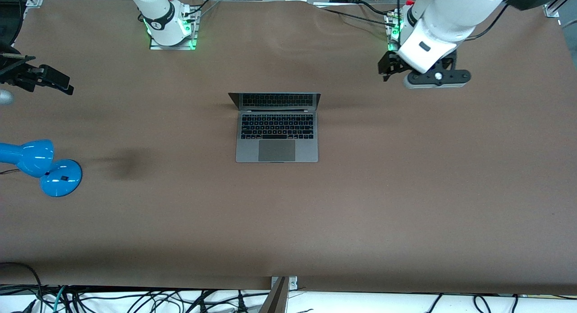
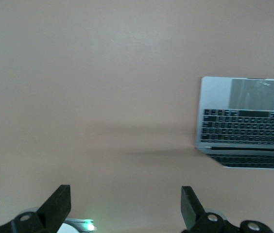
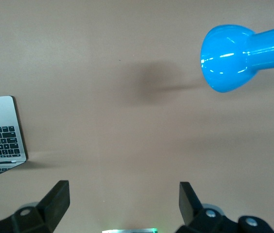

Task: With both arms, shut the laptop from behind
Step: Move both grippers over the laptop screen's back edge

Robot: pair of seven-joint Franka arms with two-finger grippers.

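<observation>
While its lid stands open, the grey laptop [image 1: 277, 131] lies flat.

Brown table [image 1: 405, 204], blue lamp [image 1: 40, 166]

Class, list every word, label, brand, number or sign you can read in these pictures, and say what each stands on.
No text can be read.
Laptop key legends: too small and blurred to read.
Mark on the right arm's base band: a small dark sign, too small to read.
Blue lamp: a small dark patch on its base, no readable label.
</observation>
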